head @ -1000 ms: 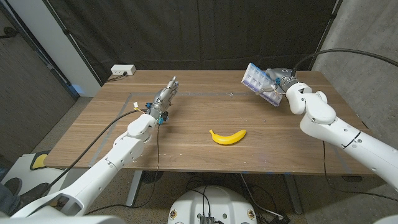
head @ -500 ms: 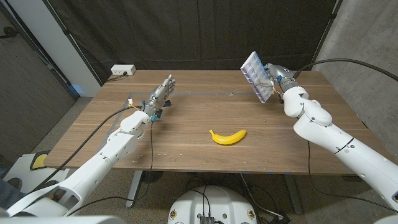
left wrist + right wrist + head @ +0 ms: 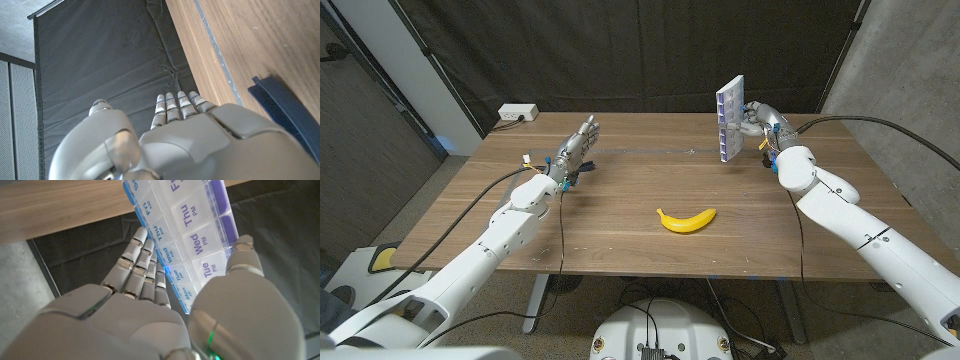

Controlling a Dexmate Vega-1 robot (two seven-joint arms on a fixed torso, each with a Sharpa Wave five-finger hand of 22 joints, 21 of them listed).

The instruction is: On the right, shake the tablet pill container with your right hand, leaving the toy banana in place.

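Observation:
My right hand [image 3: 761,123] grips the weekly pill container [image 3: 729,117], a clear box with blue and purple lids, and holds it raised on edge above the table's far right. In the right wrist view the pill container [image 3: 192,240] lies between the thumb and the fingers [image 3: 142,262]. The yellow toy banana [image 3: 686,220] lies on the wooden table [image 3: 620,200] near the front middle, well apart from both hands. My left hand [image 3: 578,150] hovers over the far left of the table, fingers [image 3: 177,107] straight and together, holding nothing.
A white power strip [image 3: 517,113] sits at the table's far left corner. A black curtain [image 3: 620,50] hangs behind the table. A strip of tape [image 3: 532,165] marks the table near my left hand.
My right hand has swung the pill container up and back, from tilted flat to standing on edge. My left hand has barely moved.

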